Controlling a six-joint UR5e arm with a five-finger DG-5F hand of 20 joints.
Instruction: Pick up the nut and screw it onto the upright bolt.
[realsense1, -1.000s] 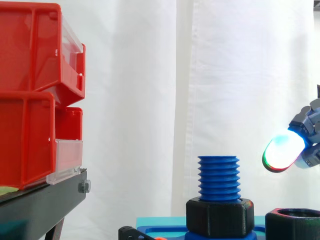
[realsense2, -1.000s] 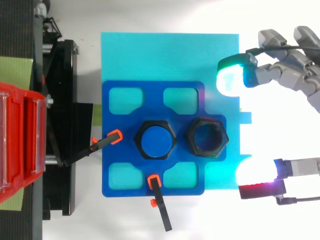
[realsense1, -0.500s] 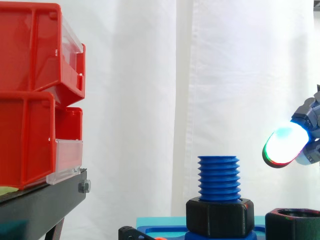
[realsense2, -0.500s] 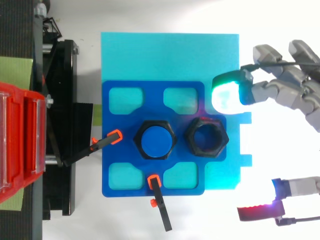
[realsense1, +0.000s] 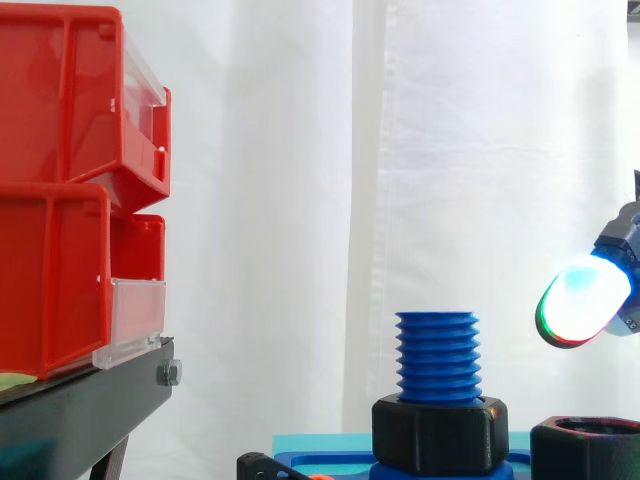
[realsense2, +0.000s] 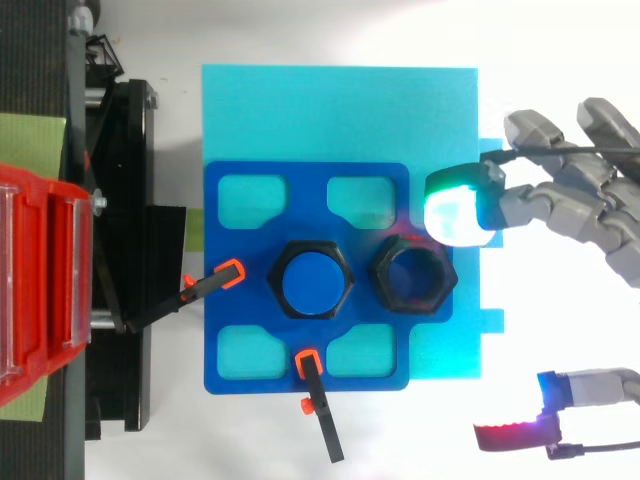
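Note:
A blue threaded bolt (realsense1: 437, 358) stands upright on the blue base (realsense2: 232, 290), with a black nut (realsense1: 438, 434) seated round its foot. Seen from above, the bolt's round top (realsense2: 313, 280) sits inside that nut. A second black nut (realsense2: 414, 275) lies loose on the base just right of the bolt; its rim (realsense1: 586, 445) shows at the lower right of the side view. The hand (realsense2: 560, 205) hovers above and right of the loose nut, open, fingers spread. One glowing fingertip (realsense2: 457, 204) hangs over the nut's upper right edge, the thumb's tip (realsense2: 515, 434) far off to the lower right.
Red bins (realsense1: 70, 190) are stacked on a black stand (realsense1: 80, 410) at the left. The blue base rests on a cyan plate (realsense2: 340, 110). Two black clamps with orange tips (realsense2: 228, 272) (realsense2: 308, 362) hold the base at its left and front.
The hand has shifted down in the top view toward the loose nut, its lit fingertip now by the nut's edge. The thumb has moved down with it.

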